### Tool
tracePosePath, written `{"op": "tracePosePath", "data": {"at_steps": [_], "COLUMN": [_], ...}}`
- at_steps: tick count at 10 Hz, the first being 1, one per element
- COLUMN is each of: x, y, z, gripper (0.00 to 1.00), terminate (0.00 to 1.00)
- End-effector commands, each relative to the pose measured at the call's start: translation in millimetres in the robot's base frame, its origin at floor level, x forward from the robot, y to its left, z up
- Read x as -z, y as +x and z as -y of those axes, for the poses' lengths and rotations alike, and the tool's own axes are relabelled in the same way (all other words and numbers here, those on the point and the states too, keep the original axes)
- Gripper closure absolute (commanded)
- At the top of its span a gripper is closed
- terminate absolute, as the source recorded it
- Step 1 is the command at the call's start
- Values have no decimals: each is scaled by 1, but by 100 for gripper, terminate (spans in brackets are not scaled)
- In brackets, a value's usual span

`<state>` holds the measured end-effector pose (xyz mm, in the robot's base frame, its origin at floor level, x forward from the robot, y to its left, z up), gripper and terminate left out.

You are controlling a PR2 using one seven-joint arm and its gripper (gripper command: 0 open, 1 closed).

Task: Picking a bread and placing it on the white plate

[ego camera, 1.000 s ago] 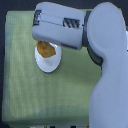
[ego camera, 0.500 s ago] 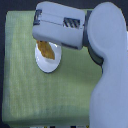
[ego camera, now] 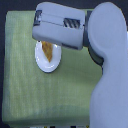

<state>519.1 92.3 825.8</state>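
Observation:
The white plate (ego camera: 44, 65) lies on a green cloth in the upper middle of the exterior view. The golden-brown bread (ego camera: 48, 50) slants over the plate's upper half. Its top end runs up under my gripper (ego camera: 46, 41). The gripper's bulky grey-white body covers the plate's upper rim and hides most of its own fingers. I cannot tell whether it is shut on the bread's top end or has let go. I cannot tell whether the bread's lower end touches the plate.
The yellow-green cloth (ego camera: 25, 95) covers the table, with its edge near the bottom of the view. My thick grey arm (ego camera: 107, 75) fills the exterior view's right side from top to bottom.
The bread has sunk a little toward the plate and more of its length shows. The gripper has shifted only slightly over the plate.

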Motion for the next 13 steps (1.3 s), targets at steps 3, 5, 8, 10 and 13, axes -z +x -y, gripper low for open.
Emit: {"op": "tracePosePath", "data": {"at_steps": [3,5,8,10,13], "x": [-43,-78,-113,-114,-115], "y": [26,30,24,-1,-19], "z": [3,25,84,121,190], "gripper": [0,0,0,0,0], "terminate": [0,0,0,0,0]}}
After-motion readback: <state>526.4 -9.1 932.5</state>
